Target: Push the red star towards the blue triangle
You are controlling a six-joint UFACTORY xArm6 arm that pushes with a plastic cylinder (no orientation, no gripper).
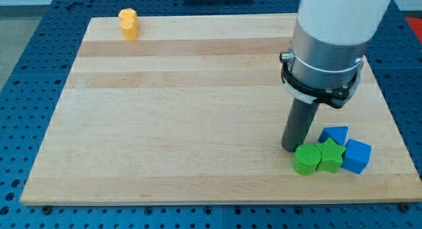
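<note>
No red star to be seen anywhere on the wooden surface (184,110). Possibly hidden behind the bulky grey-and-white arm (326,51) at the view's upper right, possibly elsewhere; cannot tell which.

Easy to find the blue triangle (334,134), though: low at the view's right, in a tight cluster with a green cylinder (305,160), a green star (330,156) and a blue cube (357,156). Lying just above the green star, seemingly touching it, with the cube at its lower right. Far off at the view's top left, alone, a yellow block (128,24), shape hard to make out.

Carrying no gripper at all, only a dark rod, so nothing to open, close or clamp. Resting my tip (290,148) on the wood just left of the cluster, right beside the green cylinder's upper left edge and a little left of the blue triangle; contact with the cylinder too close to call.

Judging by the sister blocks: likely small, light, rigid and smooth, sliding readily over the wood and not fragile. No grasping possible, only shoving from the side. Best met on the face turned away from the triangle, square on between two points; off-centre contact likely to spin it or let it slip past the rod. Worth approaching gently, to avoid scattering the crowded neighbours.
</note>
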